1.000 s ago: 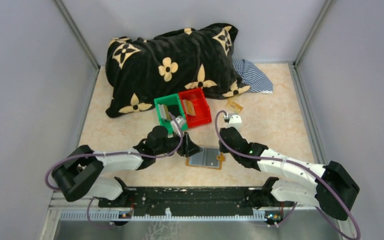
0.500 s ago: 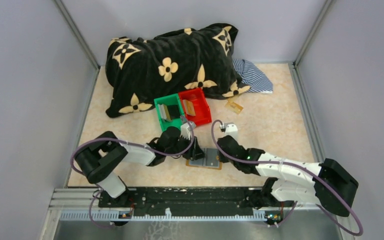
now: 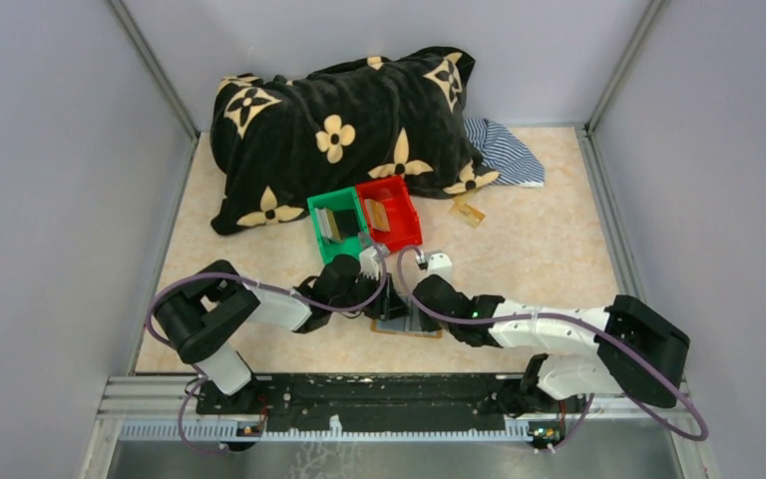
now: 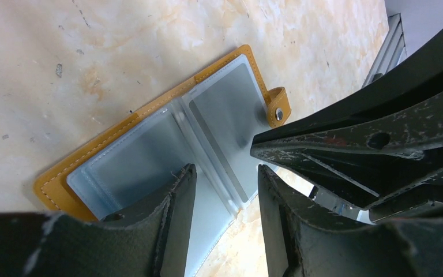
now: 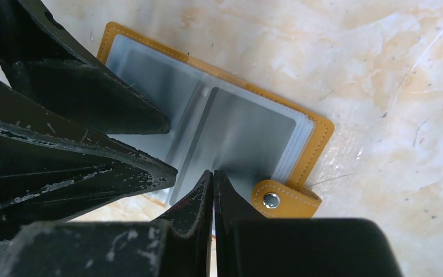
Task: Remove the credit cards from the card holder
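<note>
- One holder (image 4: 150, 156) lies open and flat on the table (image 4: 92, 57), grey pockets up, near the green bin (image 3: 331, 249).
- Left gripper (image 4: 225, 173) is half open above the pockets and holds nothing.
- Right gripper (image 5: 213, 176) is closed at the holder's edge, beside the strap (image 5: 282, 199); whether it pinches anything, I cannot tell.

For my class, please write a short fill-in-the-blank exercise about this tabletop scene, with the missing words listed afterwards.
Rather than folded shut, the card holder lies ____. The right gripper is shut, while the ____ one is open. The green bin stands right beside a ____ bin.
Missing words: open, left, red.
</note>
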